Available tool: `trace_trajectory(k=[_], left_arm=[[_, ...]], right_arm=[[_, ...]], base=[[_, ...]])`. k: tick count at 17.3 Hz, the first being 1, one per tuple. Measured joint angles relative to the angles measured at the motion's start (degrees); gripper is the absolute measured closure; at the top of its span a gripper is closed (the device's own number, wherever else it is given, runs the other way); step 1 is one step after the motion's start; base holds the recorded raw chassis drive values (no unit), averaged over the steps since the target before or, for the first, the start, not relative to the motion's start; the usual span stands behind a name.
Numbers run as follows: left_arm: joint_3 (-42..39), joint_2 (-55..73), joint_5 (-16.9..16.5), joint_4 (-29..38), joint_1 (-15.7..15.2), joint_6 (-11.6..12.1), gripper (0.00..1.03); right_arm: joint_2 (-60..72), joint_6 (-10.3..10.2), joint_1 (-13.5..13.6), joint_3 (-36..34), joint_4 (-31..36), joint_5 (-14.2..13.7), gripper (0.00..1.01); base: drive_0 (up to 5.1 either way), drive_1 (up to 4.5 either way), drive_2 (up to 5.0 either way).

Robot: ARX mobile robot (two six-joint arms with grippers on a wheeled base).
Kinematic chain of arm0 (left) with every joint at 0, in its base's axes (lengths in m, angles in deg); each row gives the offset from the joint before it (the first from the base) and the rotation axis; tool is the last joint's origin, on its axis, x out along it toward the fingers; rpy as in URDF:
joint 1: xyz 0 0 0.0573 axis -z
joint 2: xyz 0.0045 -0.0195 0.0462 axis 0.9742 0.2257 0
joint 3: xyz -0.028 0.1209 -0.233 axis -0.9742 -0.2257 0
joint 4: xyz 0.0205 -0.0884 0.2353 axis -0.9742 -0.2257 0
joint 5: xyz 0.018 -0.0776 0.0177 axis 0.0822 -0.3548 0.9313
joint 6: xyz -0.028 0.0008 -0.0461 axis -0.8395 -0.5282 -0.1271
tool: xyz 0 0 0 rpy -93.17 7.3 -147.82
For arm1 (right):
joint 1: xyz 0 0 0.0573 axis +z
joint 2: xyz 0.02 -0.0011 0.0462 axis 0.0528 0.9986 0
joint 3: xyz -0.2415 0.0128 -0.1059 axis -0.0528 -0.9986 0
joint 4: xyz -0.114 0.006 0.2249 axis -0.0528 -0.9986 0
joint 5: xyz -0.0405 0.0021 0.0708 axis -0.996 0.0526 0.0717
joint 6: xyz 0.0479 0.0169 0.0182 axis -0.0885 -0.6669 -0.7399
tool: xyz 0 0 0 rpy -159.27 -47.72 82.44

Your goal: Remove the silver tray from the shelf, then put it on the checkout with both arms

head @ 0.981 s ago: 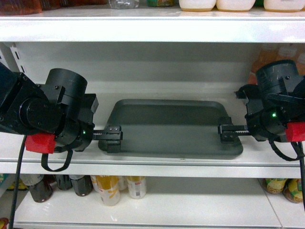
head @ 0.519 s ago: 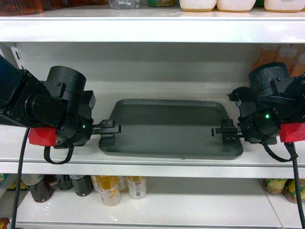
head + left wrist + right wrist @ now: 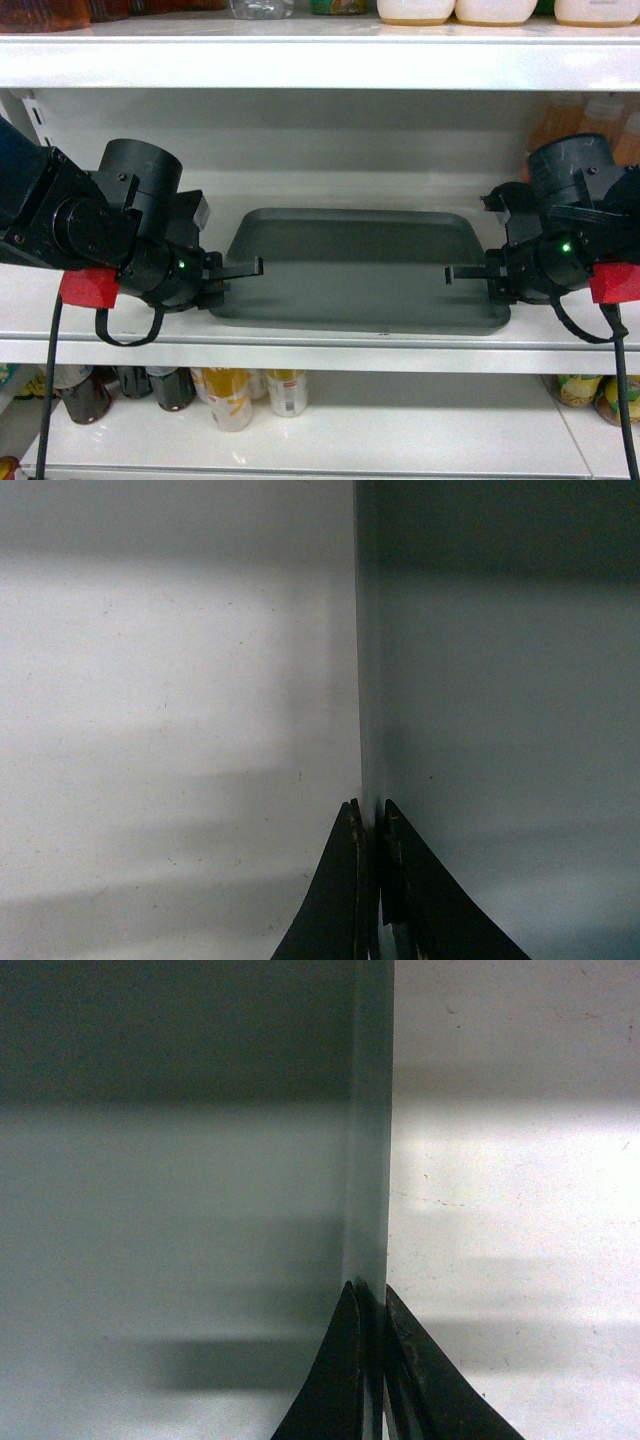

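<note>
Tray: flat rectangle, matte dark grey-green, rounded corners, low raised rim, no markings. It lies on the glossy white shelf, near the thick front lip, between the two arms. Left gripper: thin black fingers pinched onto the tray's left rim; the left wrist view shows the rim edge clamped between both fingers. Right gripper: likewise pinched onto the right rim. Bottles stand on the board below.

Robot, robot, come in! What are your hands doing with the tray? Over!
Left hand shut on grey-green tray left rim. Right hand shut on right rim. Tray on the shelf, not lifted yet. Nothing in the way.
</note>
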Motion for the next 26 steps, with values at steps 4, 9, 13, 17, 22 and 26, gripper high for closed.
trace_trajectory(k=[4, 9, 13, 17, 22, 26], left_arm=[[-3.85, -2.10, 0.39, 2.54, 0.39, -1.09, 1.00], [-23.61, -17.57, 3.26, 11.69, 2.05, -1.57, 1.00], [-35.95, -33.35, 5.75, 11.76, 4.35, -4.20, 1.00], [-41.27, -45.66, 8.41, 8.39, 6.64, -4.20, 1.00], [-41.64, -48.85, 12.17, 7.96, 6.69, -0.79, 1.00], [-41.64, -48.41, 12.26, 7.96, 6.67, -0.50, 1.00]], right_arm=[[-1.84, -0.17, 0.00, -3.63, 2.69, 0.07, 0.98], [-16.09, -1.29, -0.02, -24.90, 13.20, 1.31, 0.98], [-31.12, -2.64, 0.04, -38.07, 16.50, 2.36, 0.98], [-44.98, -3.61, 0.02, -46.86, 15.78, 3.23, 0.98], [-51.01, -4.55, 0.90, -49.57, 16.28, 3.56, 0.98], [-50.45, -5.14, 1.11, -49.81, 16.31, 3.54, 0.98]], base=[[0.0, 0.00, 0.0], [0.0, 0.00, 0.0], [0.0, 0.00, 0.0], [0.0, 0.00, 0.0], [0.0, 0.00, 0.0], [0.0, 0.00, 0.0]])
